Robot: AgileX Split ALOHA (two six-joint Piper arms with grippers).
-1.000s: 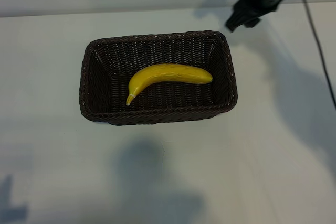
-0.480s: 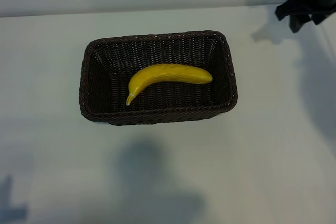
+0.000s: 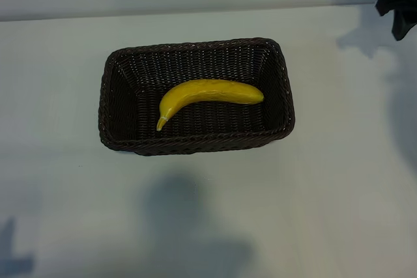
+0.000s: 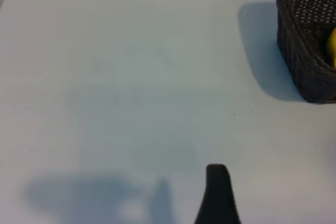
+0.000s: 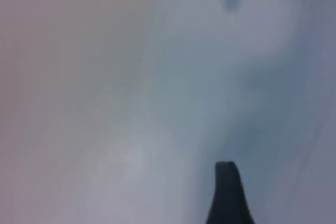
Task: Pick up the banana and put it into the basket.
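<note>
The yellow banana (image 3: 207, 96) lies inside the dark brown wicker basket (image 3: 195, 140) at the table's middle, stem tip toward the basket's front left. Nothing touches it. My right gripper (image 3: 399, 12) hangs at the far right edge of the exterior view, well away from the basket. Its wrist view shows one dark fingertip (image 5: 226, 182) over bare table and nothing held. The left arm is outside the exterior view. In its wrist view one fingertip (image 4: 217, 182) shows over the table, with the basket's corner (image 4: 302, 56) and a sliver of banana (image 4: 332, 48) farther off.
The pale table (image 3: 326, 213) spreads around the basket on all sides. Arm shadows fall on it in front of the basket and along the right side.
The right arm has moved right, from beside the basket's far right corner out to the view's right edge. Banana and basket have not moved.
</note>
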